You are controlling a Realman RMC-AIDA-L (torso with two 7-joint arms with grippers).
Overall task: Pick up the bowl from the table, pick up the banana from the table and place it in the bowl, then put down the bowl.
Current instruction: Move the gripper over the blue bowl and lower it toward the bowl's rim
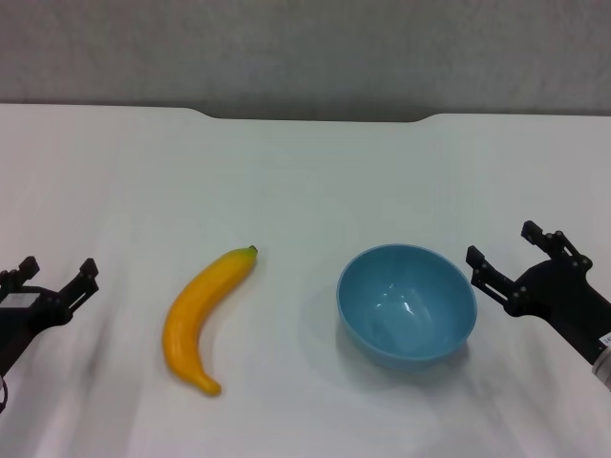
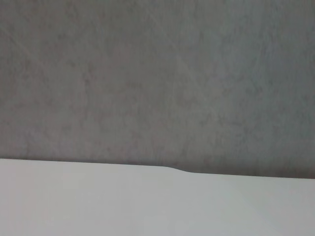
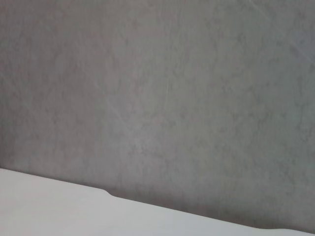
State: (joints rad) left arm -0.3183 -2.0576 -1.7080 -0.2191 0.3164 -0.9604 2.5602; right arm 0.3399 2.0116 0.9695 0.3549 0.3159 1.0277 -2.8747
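Observation:
A light blue glossy bowl (image 1: 407,303) stands upright and empty on the white table (image 1: 305,172), right of centre. A yellow-orange banana (image 1: 202,316) with a dark green stem tip lies on the table left of the bowl, apart from it. My right gripper (image 1: 504,250) is open and empty just right of the bowl's rim, not touching it. My left gripper (image 1: 55,270) is open and empty at the left edge, well left of the banana. Both wrist views show only the table's far edge (image 2: 177,170) and the grey wall (image 3: 157,98).
The table's far edge has a shallow notch (image 1: 320,116) with a grey wall behind it. Nothing else stands on the table.

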